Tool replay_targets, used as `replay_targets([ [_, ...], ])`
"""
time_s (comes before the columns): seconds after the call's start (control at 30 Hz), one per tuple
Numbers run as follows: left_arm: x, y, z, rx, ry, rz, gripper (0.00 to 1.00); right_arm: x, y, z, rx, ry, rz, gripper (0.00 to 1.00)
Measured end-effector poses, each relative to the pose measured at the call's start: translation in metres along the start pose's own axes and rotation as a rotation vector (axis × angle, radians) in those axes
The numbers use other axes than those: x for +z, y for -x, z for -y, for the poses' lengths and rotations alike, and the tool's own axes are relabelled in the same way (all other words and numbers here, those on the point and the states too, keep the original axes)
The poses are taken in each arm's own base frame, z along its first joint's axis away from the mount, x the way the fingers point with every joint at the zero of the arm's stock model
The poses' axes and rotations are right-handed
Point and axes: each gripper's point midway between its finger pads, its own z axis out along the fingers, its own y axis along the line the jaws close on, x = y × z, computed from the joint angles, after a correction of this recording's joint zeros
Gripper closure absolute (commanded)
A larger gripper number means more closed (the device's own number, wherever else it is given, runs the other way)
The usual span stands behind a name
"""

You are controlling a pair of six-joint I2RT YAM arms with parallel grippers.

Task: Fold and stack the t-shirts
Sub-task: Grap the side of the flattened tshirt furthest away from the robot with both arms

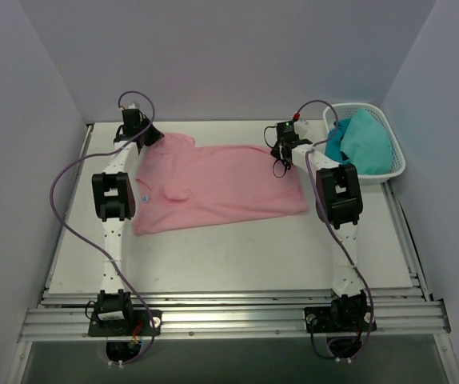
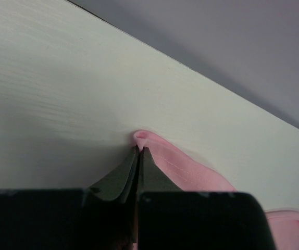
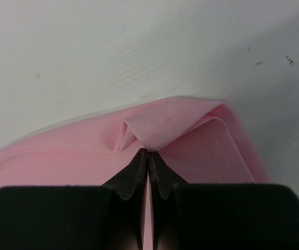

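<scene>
T-shirt (image 1: 213,188) far edge gripped in closed left pincer (image 2: 139,150) and right pincer (image 3: 148,152), open table (image 1: 237,252) nearer.

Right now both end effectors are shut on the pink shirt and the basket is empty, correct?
Not empty: the basket holds teal cloth, as the top view shows. The left end effector and the right end effector are indeed shut on the shirt.
</scene>
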Motion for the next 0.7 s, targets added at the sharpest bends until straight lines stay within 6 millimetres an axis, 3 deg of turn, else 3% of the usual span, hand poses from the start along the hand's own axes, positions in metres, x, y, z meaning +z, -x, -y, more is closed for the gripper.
replay_targets([
  [0.07,0.000,0.000,0.000,0.000,0.000,0.000,0.98,0.000,0.000,0.000,0.002,-0.001,0.000,0.86],
  [0.1,0.000,0.000,0.000,0.000,0.000,0.000,0.98,0.000,0.000,0.001,0.004,-0.002,0.001,0.59],
  [0.17,0.000,0.000,0.000,0.000,0.000,0.000,0.98,0.000,0.002,0.002,0.006,-0.008,0.006,0.34],
  [0.2,0.000,0.000,0.000,-0.001,0.001,0.000,0.98,0.001,0.003,0.002,0.007,-0.009,0.012,0.32],
  [0.47,0.000,0.000,0.000,0.000,0.000,0.001,0.98,0.000,0.010,0.011,0.009,-0.034,0.038,0.31],
  [0.7,0.000,0.000,0.000,0.000,0.000,0.001,0.98,0.003,0.018,0.022,0.024,-0.051,0.044,0.48],
])
